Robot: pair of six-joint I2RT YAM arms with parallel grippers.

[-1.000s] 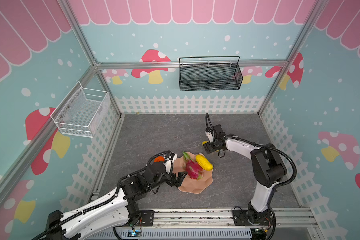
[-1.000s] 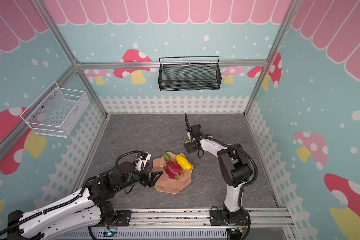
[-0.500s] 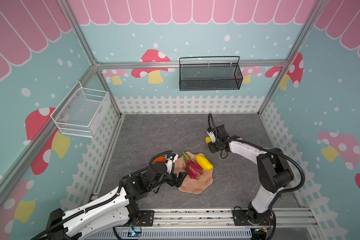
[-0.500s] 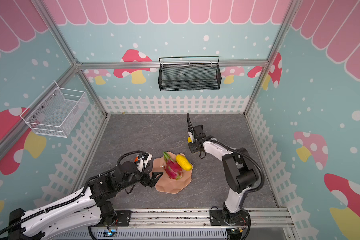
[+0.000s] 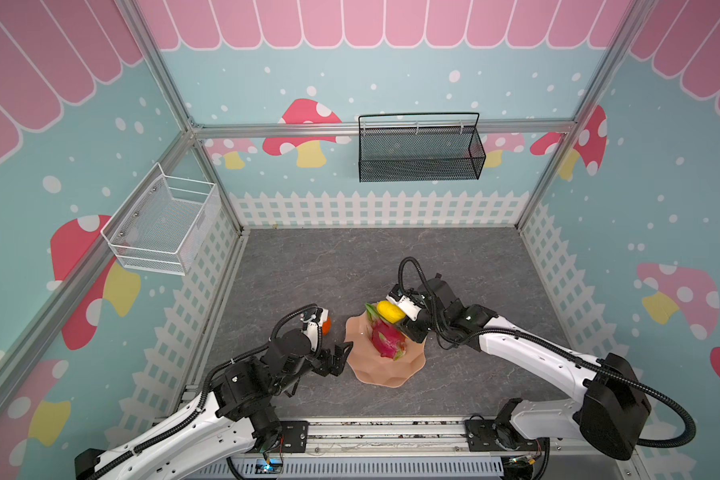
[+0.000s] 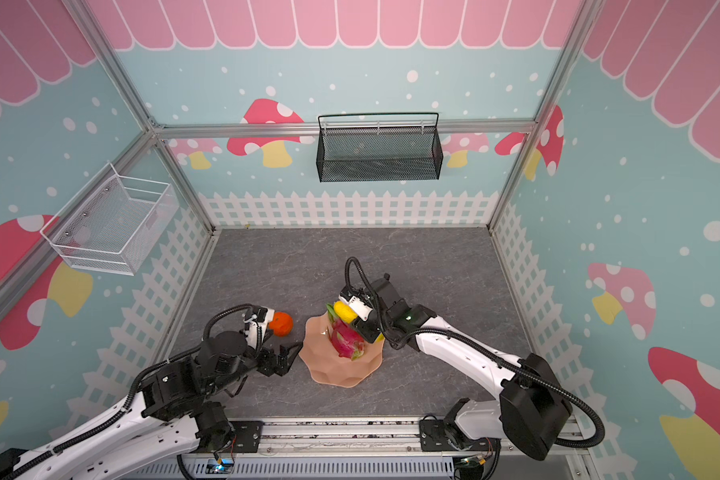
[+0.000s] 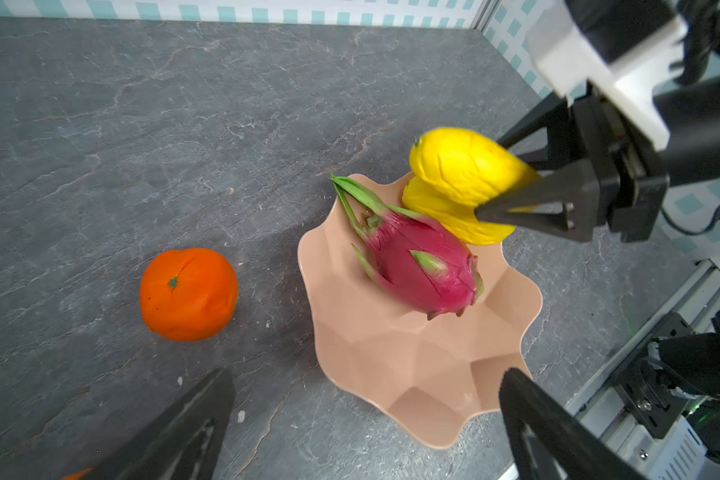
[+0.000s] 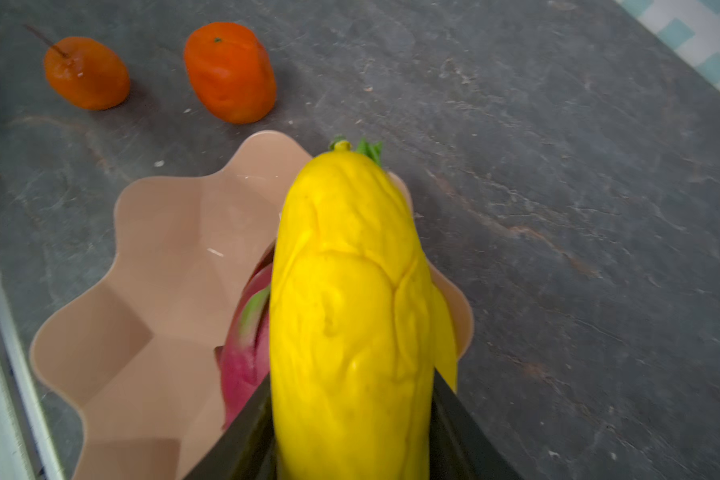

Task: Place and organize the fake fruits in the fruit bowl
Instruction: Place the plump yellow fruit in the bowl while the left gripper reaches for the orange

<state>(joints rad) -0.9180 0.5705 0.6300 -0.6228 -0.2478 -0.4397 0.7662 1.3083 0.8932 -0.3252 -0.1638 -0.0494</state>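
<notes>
Held fruit: yellow oblong fruit (image 7: pixel 462 166), lifted off the table (image 7: pixel 142 124). It hangs over the far rim of the fruit bowl (image 7: pixel 391 365), directly above the second yellow fruit (image 7: pixel 441 220).
Grip: right jaws are closed on its rear end, one on each flank. Most of its length juts free ahead of them.
Why held so: probably so the free body can go down next to its twin without the jaws striking the rim or the dragon fruit (image 7: pixel 425 266).
Axis: the long axis runs in line with the jaws' reach. In both top views it runs from the right arm's side toward the far left (image 5: pixel 389 311). The small green stem nub leads, pointing away from the jaws and out past the rim. It looks close to level.
Second yellow fruit: lies in the bowl against the far wall on much the same heading, and looks to touch the dragon fruit.
Dragon fruit: in the bowl on its side, with the leafy tip reaching the far rim and the blunt end toward the middle.
Bowl space: the near half is bare, likely room for the two fruits not yet placed.
Outside the bowl: a mandarin (image 8: pixel 229 70) and an orange fruit with a thin stem (image 8: pixel 86 72) sit on the table left of the bowl. They are apart from it and from each other.
Left jaws: wide open and holding nothing, low just beside the bowl's left rim. They seem poised for the mandarin.
</notes>
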